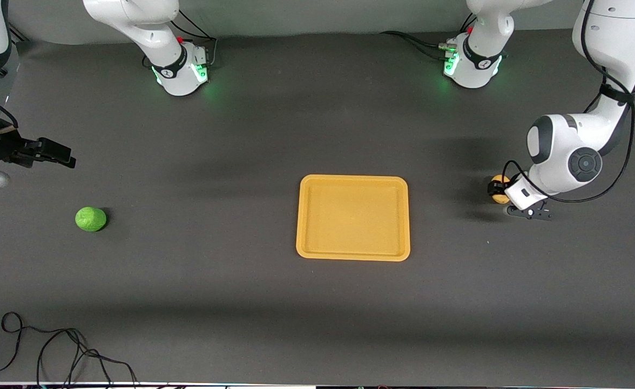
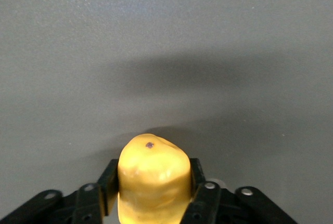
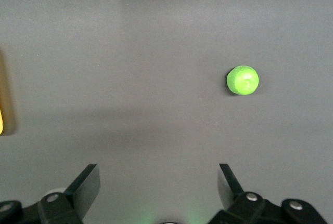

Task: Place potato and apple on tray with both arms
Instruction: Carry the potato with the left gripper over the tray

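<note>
- Dark grey table (image 1: 252, 302), seen from above; a loose black cable (image 1: 53, 351) lies at the edge nearest the camera, toward the right arm's end.
- Tray (image 1: 353, 254), mid-table, bare: neither fruit is on it yet.
- Apple (image 1: 90, 219), resting on the table toward the right arm's end, well apart from the tray.
- Potato (image 1: 499, 189), toward the left arm's end, held between the fingers of the left gripper (image 1: 498, 190), which are closed against its two sides; whether it has left the table cannot be told. The tray lies toward mid-table from it, a short carry for this arm.
- Right gripper (image 1: 53, 154), fingers spread wide and holding nothing, over bare table near the apple; this arm is much the nearer to the apple.
</note>
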Controlling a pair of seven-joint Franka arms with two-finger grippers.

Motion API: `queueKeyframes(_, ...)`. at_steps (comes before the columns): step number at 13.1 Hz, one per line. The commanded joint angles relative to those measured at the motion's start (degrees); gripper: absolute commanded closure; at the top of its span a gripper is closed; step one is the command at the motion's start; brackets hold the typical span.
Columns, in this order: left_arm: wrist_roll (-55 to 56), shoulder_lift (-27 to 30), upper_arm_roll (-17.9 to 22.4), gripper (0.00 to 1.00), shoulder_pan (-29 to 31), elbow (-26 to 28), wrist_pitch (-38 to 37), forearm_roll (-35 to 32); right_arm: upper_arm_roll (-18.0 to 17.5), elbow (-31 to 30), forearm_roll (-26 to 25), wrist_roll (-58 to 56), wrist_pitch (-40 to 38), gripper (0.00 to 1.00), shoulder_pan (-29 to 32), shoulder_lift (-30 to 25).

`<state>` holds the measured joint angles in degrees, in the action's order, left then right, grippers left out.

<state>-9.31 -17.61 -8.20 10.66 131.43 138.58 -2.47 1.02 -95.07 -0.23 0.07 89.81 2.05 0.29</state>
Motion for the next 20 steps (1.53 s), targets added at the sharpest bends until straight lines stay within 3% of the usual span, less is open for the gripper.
queueKeyframes(1,7.86,3.19,-1.28,1.0,-3.69,-4.75,-9.17,-0.17,0.12,0.67,0.85,1.16,0.1,0.0,-0.38,0.24)
queueKeyframes(3,18.4,0.31,-1.46,1.0,-10.79,-13.09,-13.93,0.18,0.12,0.41,0.76,0.81,0.63,0.0,-0.64,0.06)
queueKeyframes(8,37.67,-10.67,-1.64,1.0,-27.77,-28.49,-13.42,2.38,0.38,-0.99,0.15,0.37,2.73,0.0,-1.17,-0.03)
queueKeyframes(10,40.15,-13.14,-1.64,1.0,-30.33,-30.44,-13.33,2.29,1.08,-1.35,-0.03,-3.65,4.66,0.0,-0.04,0.41)
queueKeyframes(13,40.07,-15.17,-1.46,1.0,-30.43,-30.45,-13.25,1.5,8.0,-1.35,-0.03,-15.06,8.87,0.0,1.29,2.95)
queueKeyframes(17,40.86,-16.84,-1.46,0.75,-30.69,-30.36,-8.85,1.59,16.11,-1.43,0.85,-26.25,13.89,0.0,1.38,6.65)
queueKeyframes(19,40.78,-16.84,-1.46,0.12,-30.78,-30.27,-8.85,1.41,16.56,-4.4,1.02,-26.44,17.13,0.0,1.38,7.27)
queueKeyframes(20,40.77,-16.93,-1.46,0.09,-30.69,-30.27,-8.85,1.5,16.56,-7.99,1.02,-26.44,20.63,0.0,1.29,6.92)
